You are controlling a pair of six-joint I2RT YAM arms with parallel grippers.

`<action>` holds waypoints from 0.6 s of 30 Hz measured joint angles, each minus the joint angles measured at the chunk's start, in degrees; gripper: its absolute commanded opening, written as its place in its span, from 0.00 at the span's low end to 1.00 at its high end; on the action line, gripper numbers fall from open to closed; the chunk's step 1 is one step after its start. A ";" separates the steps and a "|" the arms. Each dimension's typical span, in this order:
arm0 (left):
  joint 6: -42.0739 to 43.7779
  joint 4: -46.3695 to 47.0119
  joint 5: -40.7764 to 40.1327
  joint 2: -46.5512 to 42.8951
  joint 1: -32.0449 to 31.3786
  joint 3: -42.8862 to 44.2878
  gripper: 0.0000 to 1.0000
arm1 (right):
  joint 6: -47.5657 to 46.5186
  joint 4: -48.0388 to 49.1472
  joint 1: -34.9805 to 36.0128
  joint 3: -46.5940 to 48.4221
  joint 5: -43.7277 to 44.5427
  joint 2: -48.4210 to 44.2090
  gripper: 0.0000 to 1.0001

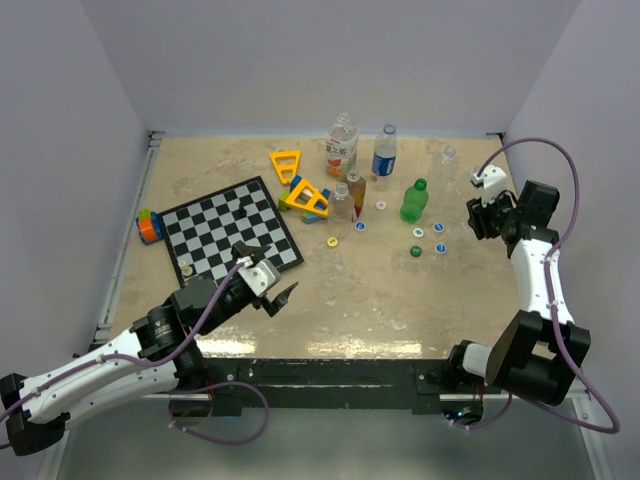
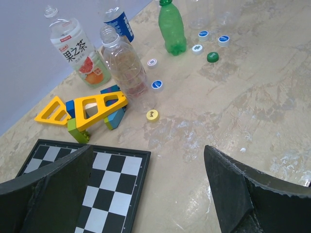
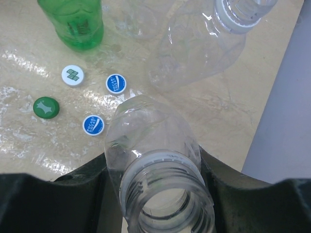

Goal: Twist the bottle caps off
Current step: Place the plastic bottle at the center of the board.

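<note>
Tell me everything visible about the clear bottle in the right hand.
The clear bottle is thin, crinkled plastic, unlabelled, apparently empty. Its threaded neck, with a whitish ring, is uncapped and points at the wrist camera. The right hand is shut on it below the neck, a dark finger on each side. Its base is hidden.

left arm (image 1: pixel 90 375): white links, black joints | right arm (image 1: pixel 537 285): same colours | cables (image 1: pixel 545 141): lavender, looping loose | fingers (image 2: pixel 43 194): matte black, rough-edged

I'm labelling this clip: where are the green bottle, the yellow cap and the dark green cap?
green bottle (image 2: pixel 172 34), left wrist view, its body.
yellow cap (image 2: pixel 152 115), left wrist view, its face.
dark green cap (image 2: pixel 212 57), left wrist view, its face.
</note>
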 measured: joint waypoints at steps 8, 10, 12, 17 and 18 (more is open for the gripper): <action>0.02 0.00 0.15 0.00 0.00 -0.02 1.00 | -0.63 1.86 -0.22 -0.39 -0.24 4.94 0.45; 0.02 0.02 0.15 0.02 0.00 -0.02 1.00 | -0.74 1.86 -0.24 -0.39 -0.28 5.46 0.50; 0.02 0.00 0.17 0.04 0.00 -0.02 1.00 | -0.94 1.88 -0.26 -0.39 -0.33 5.73 0.53; 0.02 0.02 0.15 0.04 0.00 -0.04 1.00 | -1.99 1.77 -0.26 -0.39 -0.55 6.32 0.68; 0.02 0.00 0.17 0.04 0.00 -0.04 1.00 | -2.16 1.77 -0.26 -0.39 -0.66 6.32 0.71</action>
